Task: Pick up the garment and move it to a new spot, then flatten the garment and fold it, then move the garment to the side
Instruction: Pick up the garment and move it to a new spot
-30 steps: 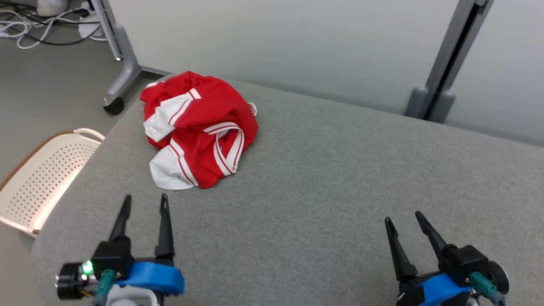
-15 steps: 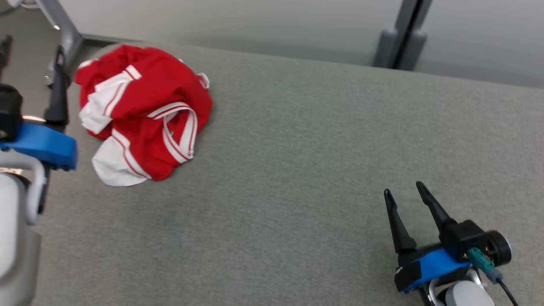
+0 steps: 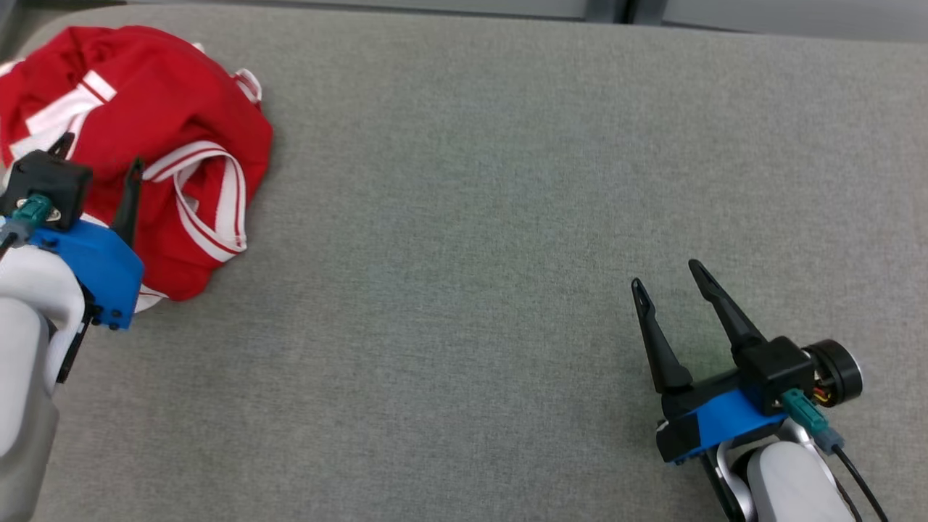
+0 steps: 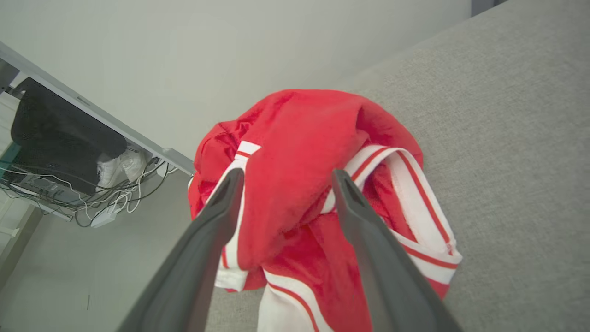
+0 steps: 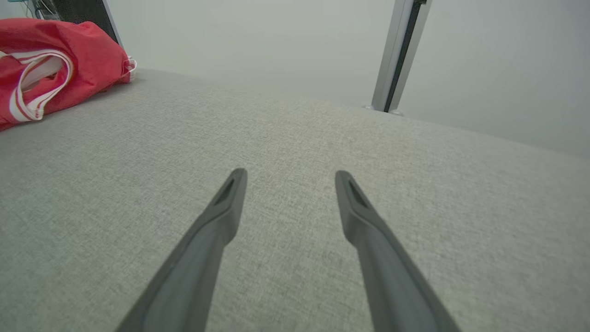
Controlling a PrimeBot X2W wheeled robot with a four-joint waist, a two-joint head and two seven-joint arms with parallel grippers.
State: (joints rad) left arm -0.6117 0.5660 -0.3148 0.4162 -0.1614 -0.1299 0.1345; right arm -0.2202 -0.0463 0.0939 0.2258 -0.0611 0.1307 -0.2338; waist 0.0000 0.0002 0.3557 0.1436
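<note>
Garment (image 4: 299,138) crumpled; left wrist view reveals floor cables (image 4: 120,201).

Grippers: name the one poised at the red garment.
The left gripper: its open fingers frame the garment, while the right gripper hangs over bare grey surface.

The garment (image 3: 152,109) is soft red cloth with white banded trim, creased and faintly sheeny. The padded surface (image 3: 464,217) is grey woven fabric, matt and coarse-grained. The right gripper (image 3: 667,275) has matt dark plastic fingers (image 5: 203,258) on a smooth blue plastic mount (image 3: 725,424).
</note>
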